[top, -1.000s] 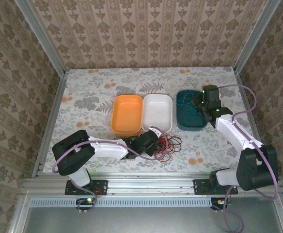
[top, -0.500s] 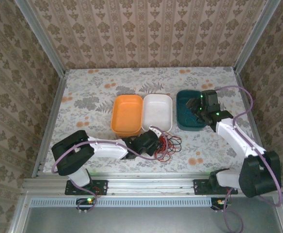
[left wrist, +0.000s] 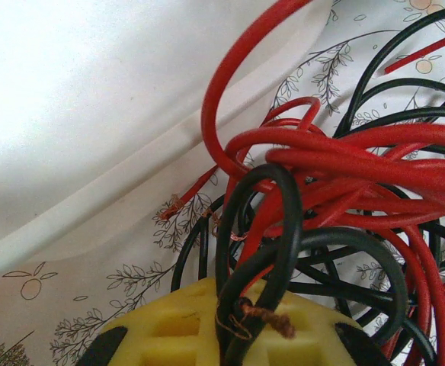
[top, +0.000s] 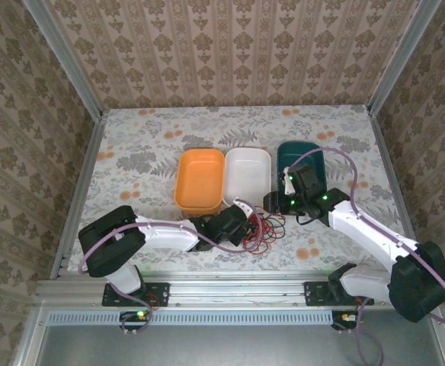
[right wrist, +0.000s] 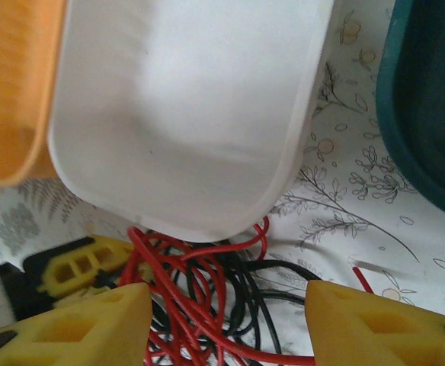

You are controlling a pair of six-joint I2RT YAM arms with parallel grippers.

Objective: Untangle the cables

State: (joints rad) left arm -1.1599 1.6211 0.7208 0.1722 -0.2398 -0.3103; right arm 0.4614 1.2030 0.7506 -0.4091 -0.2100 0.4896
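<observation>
A tangle of red and black cables (top: 267,227) lies on the tablecloth just in front of the white tray (top: 247,156). My left gripper (top: 241,223) sits at the tangle's left edge. In the left wrist view this gripper (left wrist: 234,309) is shut on a loop of black cable (left wrist: 283,221), with red cable (left wrist: 344,164) heaped behind it. My right gripper (top: 276,204) hovers over the tangle's far right side. In the right wrist view it (right wrist: 226,320) stands open, its yellow fingers (right wrist: 78,328) on either side of the cables (right wrist: 207,301) and nothing held.
An orange tray (top: 200,179), the white tray (right wrist: 184,114) and a teal tray (top: 299,152) stand in a row behind the tangle. The teal tray (right wrist: 428,99) is partly covered by my right arm. The left gripper's yellow finger (right wrist: 85,263) shows beside the tangle.
My right gripper has left the teal tray, swung left and nearer to hover over the tangle, and has opened. The left gripper stays shut in place.
</observation>
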